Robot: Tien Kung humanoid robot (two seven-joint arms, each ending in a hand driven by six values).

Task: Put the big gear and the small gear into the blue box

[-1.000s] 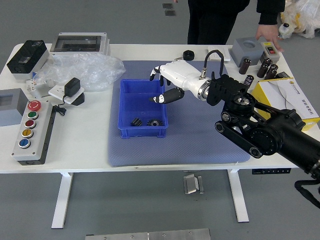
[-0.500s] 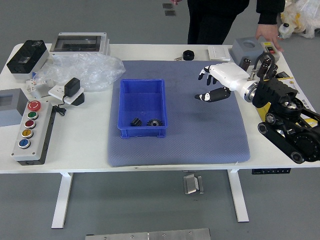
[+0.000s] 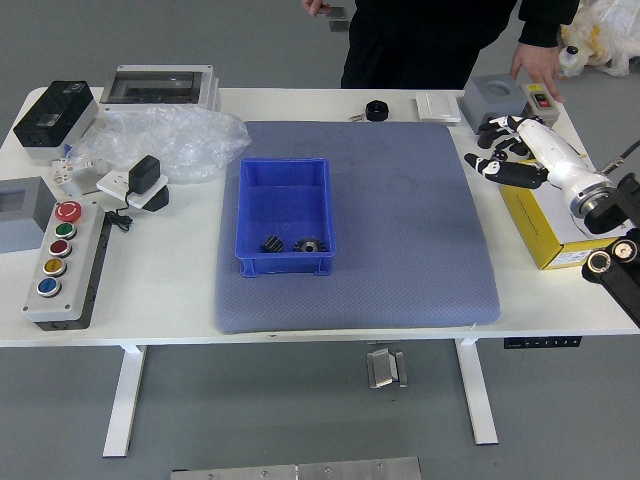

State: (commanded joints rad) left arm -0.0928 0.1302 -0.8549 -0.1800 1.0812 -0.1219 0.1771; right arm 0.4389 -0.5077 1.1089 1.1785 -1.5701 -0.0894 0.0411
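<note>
My right hand (image 3: 500, 152) is over the table's right side, above the yellow-edged box, its fingers relaxed with nothing held. The blue box (image 3: 286, 205) stands on the grey-blue mat. Inside it, near the front wall, lie two dark gears: one (image 3: 309, 245) looks larger and lies to the right, the smaller-looking one (image 3: 272, 244) to the left. They sit apart from each other. No part of my left arm shows.
A yellow-edged box (image 3: 545, 240) lies at the right. Button panel (image 3: 68, 262), plastic bag (image 3: 180, 140) and black devices occupy the left. At the far side a person rests one hand (image 3: 540, 68) by a grey device.
My right hand has moved from over the blue box rightward to the table's right side, holding nothing. The gears have stayed in place. The person has shifted slightly, the other hand showing more.
</note>
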